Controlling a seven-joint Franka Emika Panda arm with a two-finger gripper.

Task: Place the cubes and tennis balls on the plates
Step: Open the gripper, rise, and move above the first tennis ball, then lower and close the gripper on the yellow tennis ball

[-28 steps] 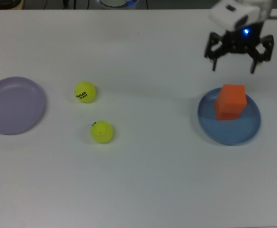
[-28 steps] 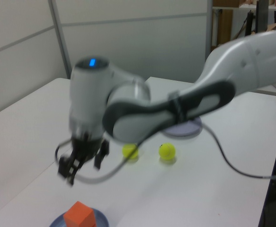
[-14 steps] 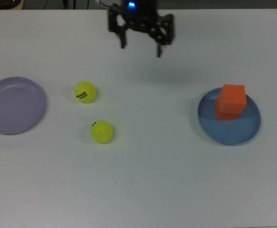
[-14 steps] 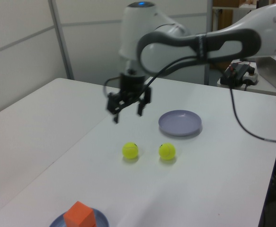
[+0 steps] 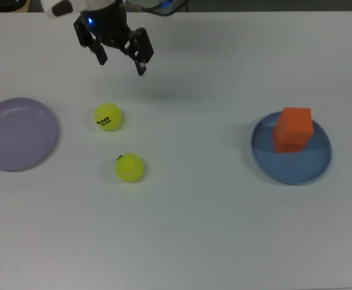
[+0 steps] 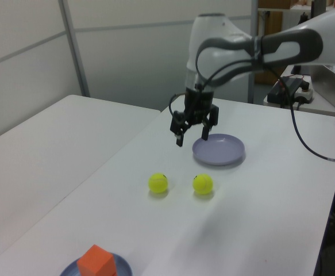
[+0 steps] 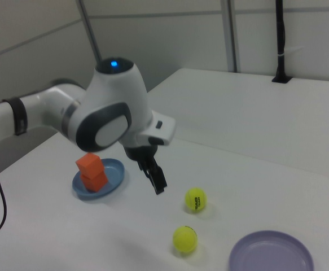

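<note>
While two tennis balls lie loose on the worktop (image 5: pixel 224 241), the nearer ball (image 5: pixel 108 116) sits just below the tool (image 5: pixel 122 58) in the top view (the other ball (image 5: pixel 130 167) lower still). Empty, fingers spread, it hangs above the surface. Stacked orange cubes (image 5: pixel 293 129) rest on the blue plate (image 5: pixel 296 172); the lavender plate (image 5: pixel 19 133) is bare.

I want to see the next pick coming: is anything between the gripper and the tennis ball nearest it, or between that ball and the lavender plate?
Nothing visible. The gripper, open, hangs above the table; the nearer tennis ball has only bare tabletop around it. Bare surface also separates it from the lavender plate. The other tennis ball lies off that line.
</note>
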